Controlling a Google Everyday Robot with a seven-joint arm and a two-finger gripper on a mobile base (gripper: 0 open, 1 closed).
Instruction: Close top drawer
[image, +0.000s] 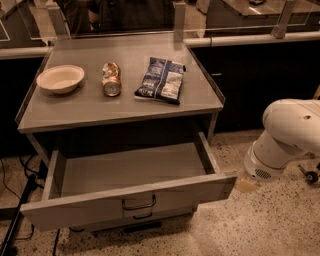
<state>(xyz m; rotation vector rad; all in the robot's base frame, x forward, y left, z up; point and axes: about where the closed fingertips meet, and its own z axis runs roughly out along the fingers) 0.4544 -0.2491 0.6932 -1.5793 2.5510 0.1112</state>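
Standing pulled out, the wide grey metal top drawer lies left of the gripper, which sits beside its right front corner, grip state impossible to tell.

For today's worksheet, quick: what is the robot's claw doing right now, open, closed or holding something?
The claw: cannot be told; it sits at the arm's end, beside the right front corner of the open top drawer.

nothing legible on the bag or can above the top drawer; right of it the arm, gripper at its end.
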